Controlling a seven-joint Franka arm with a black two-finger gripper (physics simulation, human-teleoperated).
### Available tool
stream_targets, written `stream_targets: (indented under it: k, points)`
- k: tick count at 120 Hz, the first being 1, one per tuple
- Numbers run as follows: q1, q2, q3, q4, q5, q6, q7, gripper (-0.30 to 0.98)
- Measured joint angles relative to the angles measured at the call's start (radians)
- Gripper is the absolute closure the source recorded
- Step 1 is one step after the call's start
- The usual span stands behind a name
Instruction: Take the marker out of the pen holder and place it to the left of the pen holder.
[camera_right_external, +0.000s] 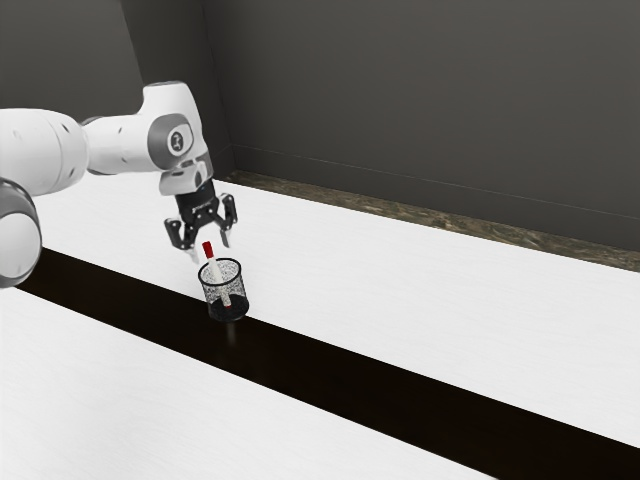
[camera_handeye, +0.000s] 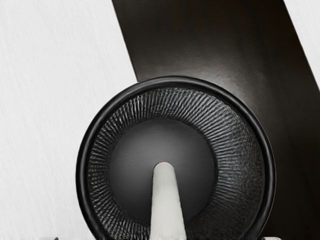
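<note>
My gripper (camera_right_external: 211, 247) is open above the pen holder, its two fingers wide apart with the marker's red end between them in the exterior view. The pen holder (camera_right_external: 240, 285) is a round black mesh cup standing upright. Inside it the white marker (camera_right_external: 217, 275) leans, its red end above the rim. From the wrist view, the pen holder (camera_handeye: 269, 175) is seen from above, and the marker's white body (camera_handeye: 167, 205) rises from its dark floor. Tips of the open gripper (camera_handeye: 160, 238) show at that view's lower edge, on either side of the marker.
The white table (camera_right_external: 420, 290) has a dark glossy strip (camera_right_external: 380, 400) running across it, and the pen holder stands at the strip's far edge. A grey wall (camera_right_external: 430, 100) rises behind the table.
</note>
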Motion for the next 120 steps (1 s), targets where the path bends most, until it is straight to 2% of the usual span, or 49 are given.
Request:
stream_targets:
  k: [32, 65, 89, 105, 120]
  points:
    - [0.000, 0.004, 0.028, -0.002, -0.033, 0.021, 0.008, 0.42]
    - [-0.004, -0.006, 0.026, -0.010, -0.043, 0.026, 0.015, 0.48]
    - [-0.002, -0.006, 0.026, -0.013, -0.049, 0.028, 0.017, 0.66]
    - [-0.002, -0.009, 0.027, -0.014, -0.053, 0.032, 0.019, 0.72]
    - [0.009, -0.085, 0.028, -0.071, -0.056, 0.037, 0.022, 0.75]
